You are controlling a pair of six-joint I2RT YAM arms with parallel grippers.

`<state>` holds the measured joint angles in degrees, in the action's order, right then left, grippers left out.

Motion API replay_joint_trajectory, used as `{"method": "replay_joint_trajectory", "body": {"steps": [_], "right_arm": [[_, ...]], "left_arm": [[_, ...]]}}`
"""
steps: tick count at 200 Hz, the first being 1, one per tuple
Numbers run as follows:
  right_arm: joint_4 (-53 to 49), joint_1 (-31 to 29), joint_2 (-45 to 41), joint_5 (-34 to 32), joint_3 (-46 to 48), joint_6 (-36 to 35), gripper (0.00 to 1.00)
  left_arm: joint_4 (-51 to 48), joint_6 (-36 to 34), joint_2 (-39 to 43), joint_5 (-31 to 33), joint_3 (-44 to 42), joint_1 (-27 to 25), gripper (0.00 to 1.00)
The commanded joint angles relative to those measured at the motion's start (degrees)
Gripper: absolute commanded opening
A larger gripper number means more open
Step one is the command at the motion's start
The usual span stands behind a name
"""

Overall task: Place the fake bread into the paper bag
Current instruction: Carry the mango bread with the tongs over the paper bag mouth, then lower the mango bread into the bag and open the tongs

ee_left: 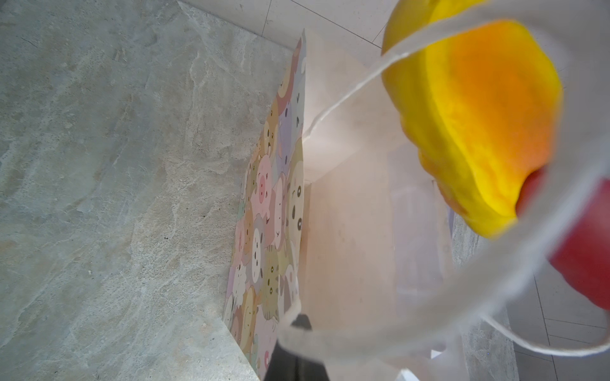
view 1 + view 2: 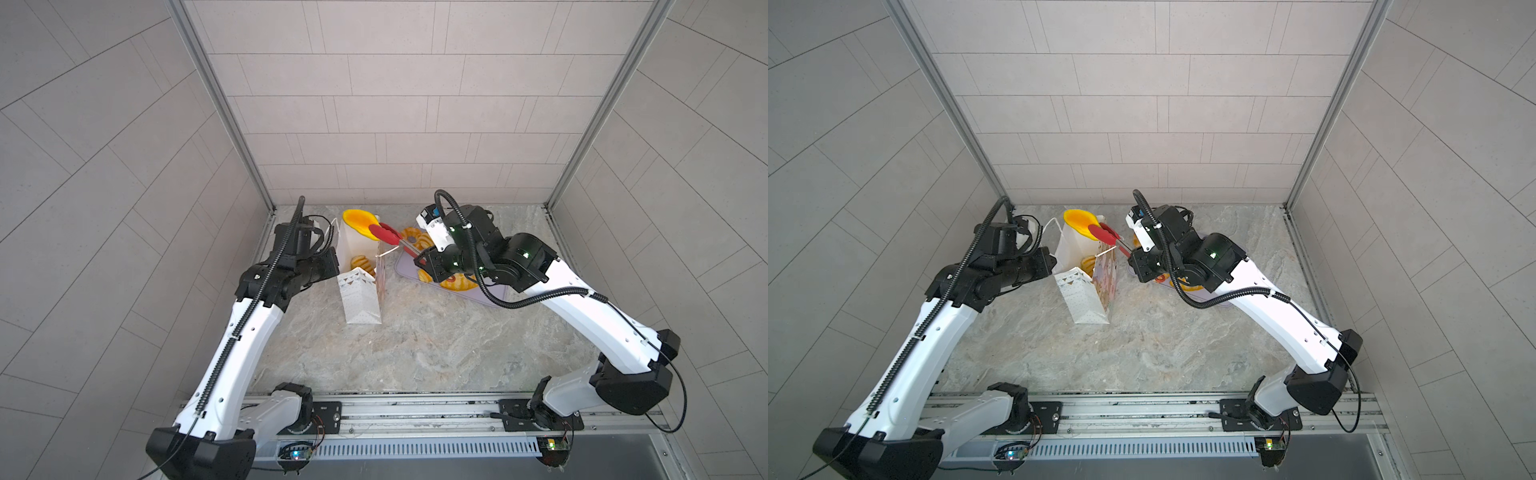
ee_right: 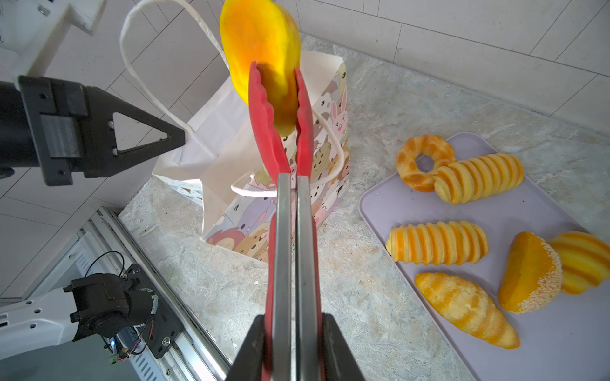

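Left jaws: you have them fully closed on the bag (image 3: pixel 214 132), pinching its white rim where a string handle starts.
Right jaws: you have them part closed on the tongs (image 3: pixel 290 231), squeezing the two steel arms almost together.
Tongs: the red tips grip the oval (image 3: pixel 260 43) by its lower end, one tip on each side; most of the oval stands out beyond them.
Oval: in the air above the bag's open mouth, toward its rear wall in both top views, apart from the paper.
Bag: upright on the counter (image 2: pixel 415 345), mouth open, cartoon-animal face toward the tray (image 3: pixel 561 346), dotted triangle-printed side toward the rail (image 2: pixel 415 409).
Inside the bag: one striped loaf (image 2: pixel 360 264) lies at the bottom, seen in both top views.
Tray: flat on the counter, near the bag's right and apart from it; your right arm (image 2: pixel 582 307) hides much of it in both top views.
On the tray: you can count six breads in the right wrist view: a ring (image 3: pixel 424 161) touching a striped roll (image 3: pixel 478 178), a second roll (image 3: pixel 435 242), a croissant (image 3: pixel 465 310), and a sugar-edged wedge (image 3: pixel 528 273) touching a striped piece (image 3: pixel 584 260) cut by the frame's edge.
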<state>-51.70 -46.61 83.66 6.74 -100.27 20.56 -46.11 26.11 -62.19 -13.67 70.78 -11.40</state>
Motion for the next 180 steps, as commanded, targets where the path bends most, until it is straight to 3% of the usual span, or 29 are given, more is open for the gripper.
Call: {"method": "replay_joint_trajectory", "body": {"steps": [1,98,147,180], "right_arm": [[-0.52,-0.40,-2.18,-1.56,-1.64,-1.60,0.24],[-12.06,-0.77,1.29,-3.12,-10.65,-6.28,0.26],[-12.50,-2.42,3.44,-3.92,-14.24,-6.28,0.27],[-15.54,-4.14,6.35,-7.24,-17.71,-6.91,0.27]], "left_arm": [[0.85,0.26,0.50,0.22,-0.42,-0.20,0.05],[1.27,0.60,0.49,0.22,-0.13,-0.25,0.05],[1.46,0.43,0.13,-0.09,0.17,-0.20,0.05],[1.38,0.27,0.46,-0.07,0.10,-0.21,0.05]]}}
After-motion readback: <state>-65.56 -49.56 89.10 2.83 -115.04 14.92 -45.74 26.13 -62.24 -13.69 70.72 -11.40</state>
